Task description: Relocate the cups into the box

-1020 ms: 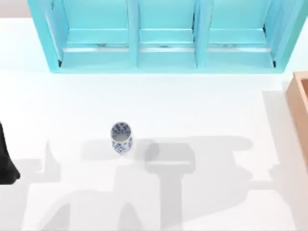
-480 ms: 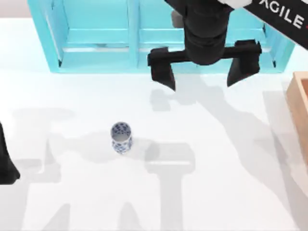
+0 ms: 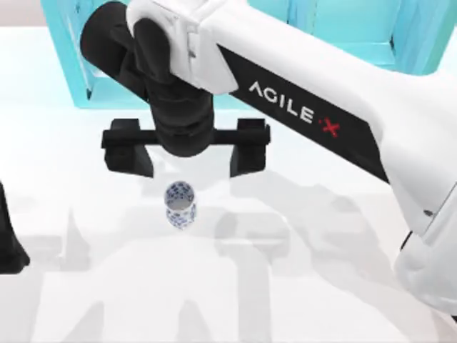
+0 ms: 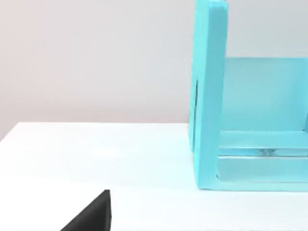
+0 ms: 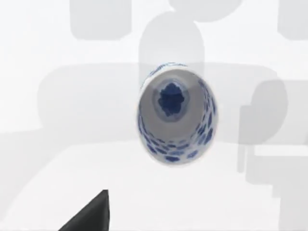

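1. White with a blue flower pattern, the small cup [image 3: 180,204] stands upright on the pale counter [image 3: 86,300], left of centre and in front of the turquoise shelf unit [image 3: 68,57].
2. Reaching in from the right side, my right arm holds the right gripper [image 3: 187,153] spread wide just above and slightly behind the cup; one dark finger sits to each side of it, and nothing is between them.
3. From the right wrist view the cup [image 5: 175,113] sits almost straight below, its mouth open upward (a blue flower shows on the inside bottom).
4. I judge the step in hand to be the approach to the patterned cup, with no grasp made yet.
5. What comes next, I think, is a small shift toward the front edge to centre over the cup, a straight descent, then a squeeze on its walls.
6. My left arm [image 3: 8,243] stays parked at the left edge of the counter; whether its gripper is spread or closed I cannot tell.
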`<state>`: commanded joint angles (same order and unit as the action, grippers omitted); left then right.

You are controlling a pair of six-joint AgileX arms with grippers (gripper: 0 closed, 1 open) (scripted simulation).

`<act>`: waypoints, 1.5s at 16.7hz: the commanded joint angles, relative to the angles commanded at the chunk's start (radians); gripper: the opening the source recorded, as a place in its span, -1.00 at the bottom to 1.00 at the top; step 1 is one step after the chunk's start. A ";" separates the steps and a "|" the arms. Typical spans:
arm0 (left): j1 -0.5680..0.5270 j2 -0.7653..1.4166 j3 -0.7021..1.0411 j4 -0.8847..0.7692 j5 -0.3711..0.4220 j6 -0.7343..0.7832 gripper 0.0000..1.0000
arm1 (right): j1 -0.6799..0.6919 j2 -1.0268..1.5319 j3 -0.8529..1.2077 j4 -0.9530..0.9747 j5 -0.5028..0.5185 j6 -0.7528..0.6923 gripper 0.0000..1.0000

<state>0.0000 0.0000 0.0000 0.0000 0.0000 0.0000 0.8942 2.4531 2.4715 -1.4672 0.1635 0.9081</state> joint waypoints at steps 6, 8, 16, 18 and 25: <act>0.000 0.000 0.000 0.000 0.000 0.000 1.00 | -0.004 -0.002 -0.019 0.015 -0.001 -0.003 1.00; 0.000 0.000 0.000 0.000 0.000 0.000 1.00 | -0.009 0.002 -0.075 0.073 -0.001 -0.009 1.00; 0.000 0.000 0.000 0.000 0.000 0.000 1.00 | -0.030 0.031 -0.334 0.369 -0.003 -0.030 1.00; 0.000 0.000 0.000 0.000 0.000 0.000 1.00 | -0.030 0.031 -0.335 0.370 -0.003 -0.030 1.00; 0.000 0.000 0.000 0.000 0.000 0.000 1.00 | -0.030 0.031 -0.335 0.370 -0.003 -0.030 0.25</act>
<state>0.0000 0.0000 0.0000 0.0000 0.0000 0.0000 0.8642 2.4838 2.1369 -1.0972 0.1602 0.8783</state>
